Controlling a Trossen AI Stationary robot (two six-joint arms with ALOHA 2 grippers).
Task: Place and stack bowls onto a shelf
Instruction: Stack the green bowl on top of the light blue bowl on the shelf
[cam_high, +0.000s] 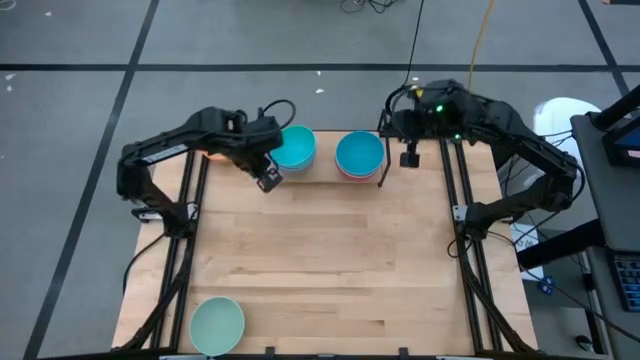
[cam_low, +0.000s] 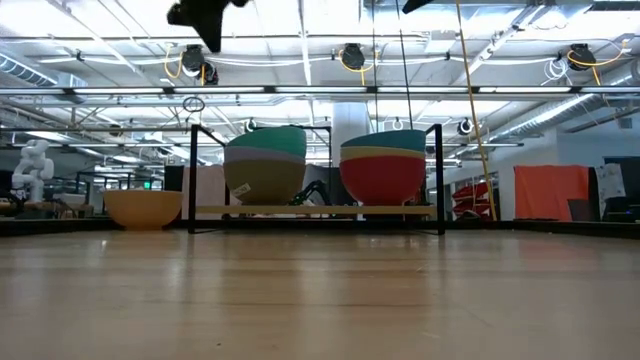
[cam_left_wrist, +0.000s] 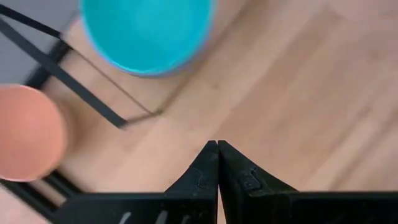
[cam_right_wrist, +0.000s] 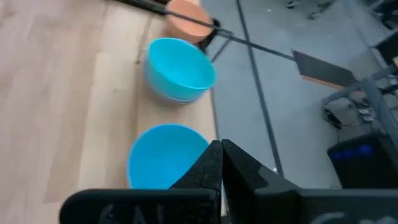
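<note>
Bowls stand in two stacks on the shelf (cam_low: 316, 211), a low rack with a light wooden base board and thin black wire uprights at the far edge of the desk (cam_high: 320, 270). The left stack (cam_low: 265, 163) has a teal-blue bowl (cam_high: 294, 148) on top, then lavender-grey, and an olive-grey bowl at the bottom. The right stack (cam_low: 383, 165) is topped by a second teal-blue bowl (cam_high: 359, 154), with a cream bowl under it and a red bowl lowest. The two stacks sit side by side, just apart.

An orange bowl (cam_low: 143, 208) rests on the desk just left of the shelf, outside its uprights. A mint green bowl (cam_high: 217, 325) sits alone at the near left corner of the desk, well apart from the rest.

The left end effector (cam_left_wrist: 217, 149) hangs above the desk just near of the left stack, fingers pressed together and holding nothing. The right end effector (cam_right_wrist: 221, 149) hovers over the shelf's right end beside the right stack, likewise closed and empty.
</note>
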